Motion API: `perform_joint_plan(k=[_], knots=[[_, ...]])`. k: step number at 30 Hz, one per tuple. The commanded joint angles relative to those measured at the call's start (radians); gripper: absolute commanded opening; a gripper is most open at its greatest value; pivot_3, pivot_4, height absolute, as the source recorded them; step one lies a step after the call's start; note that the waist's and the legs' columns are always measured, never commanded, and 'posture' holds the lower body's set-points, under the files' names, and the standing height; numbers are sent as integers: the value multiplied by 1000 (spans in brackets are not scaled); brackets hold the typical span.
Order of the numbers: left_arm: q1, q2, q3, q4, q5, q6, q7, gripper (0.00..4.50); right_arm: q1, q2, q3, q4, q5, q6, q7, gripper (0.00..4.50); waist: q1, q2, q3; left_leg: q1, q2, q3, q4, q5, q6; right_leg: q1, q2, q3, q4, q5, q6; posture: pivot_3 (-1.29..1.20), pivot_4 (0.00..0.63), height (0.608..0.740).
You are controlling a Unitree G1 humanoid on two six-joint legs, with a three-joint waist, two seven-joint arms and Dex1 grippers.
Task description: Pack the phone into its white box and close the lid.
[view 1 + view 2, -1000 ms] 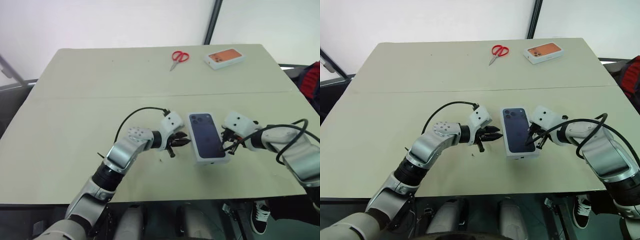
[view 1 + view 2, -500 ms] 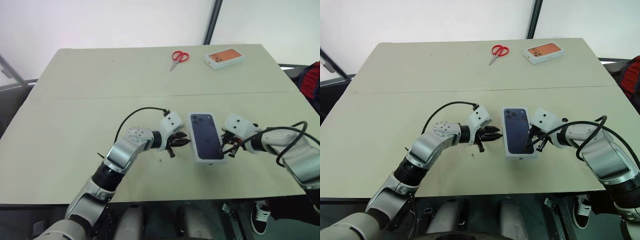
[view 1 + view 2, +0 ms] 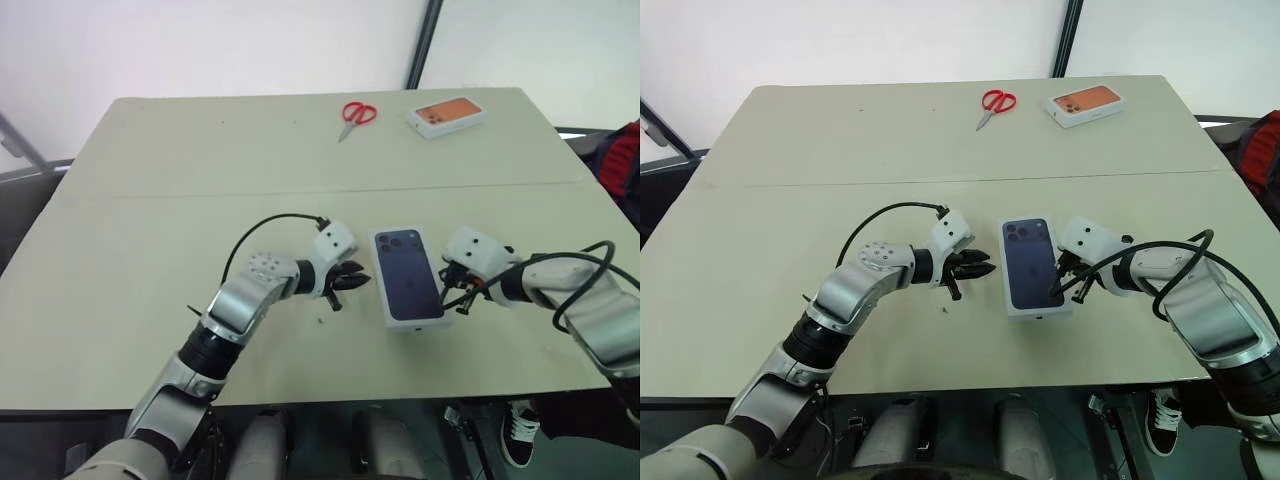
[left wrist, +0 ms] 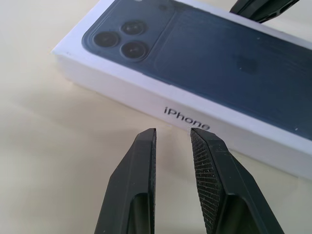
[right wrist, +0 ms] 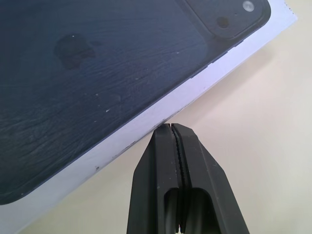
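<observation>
A: Head views, quick. The lid (image 3: 407, 275) with the dark blue phone picture sits closed on the white box, lower centre of frame, on the tabletop (image 3: 150, 200). Left gripper (image 3: 352, 281) just left of it, right gripper (image 3: 452, 294) at its right edge.

B: Wrist views add what?

A: Left wrist: the fingers (image 4: 139, 180) are a narrow gap apart, holding nothing, pointed at the box's long white side with "iPhone" printed on it; a bit of tabletop lies between tips and box. Right wrist: fingers pressed fully together, empty, tips right at the lid's white edge; can't tell if touching.

B: Phone itself?

A: Can't see it, box is closed. Head views also catch red scissors (image 3: 356, 113) and an orange-topped box (image 3: 447, 115) at the upper part of frame, well apart from the grippers.
</observation>
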Motion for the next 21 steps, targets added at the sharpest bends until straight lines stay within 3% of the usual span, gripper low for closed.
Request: perform_joint_plan(k=[1, 6, 10, 21], knots=[[-45, -13, 77, 4, -28, -35, 16, 1167, 8, -59, -82, 8, -6, -48, 20, 30, 2, 0, 0, 0, 0, 0, 0, 0, 0, 0, 0, 0, 0, 0, 0, 0, 150, 740], [-109, -53, 170, 35, -74, -30, 51, 1167, 51, -104, -201, 19, 44, -104, 74, 30, 6, 0, 0, 0, 0, 0, 1, 0, 1, 1, -1, 0, 0, 0, 0, 0, 150, 740], [-169, -96, 149, 109, -44, -47, 72, 1167, 150, -102, -320, -118, 176, -66, 170, 30, 17, 0, 0, 0, -1, 0, 1, -1, 1, 1, 0, -1, 0, 0, 1, 0, 150, 740], [-294, -187, -37, 456, 117, -95, 73, 1167, 311, -25, -191, -175, 120, -30, 17, 30, 23, -1, -1, 1, -3, 0, 3, -1, 2, 4, -1, -1, 0, 0, 1, 0, 150, 740]])
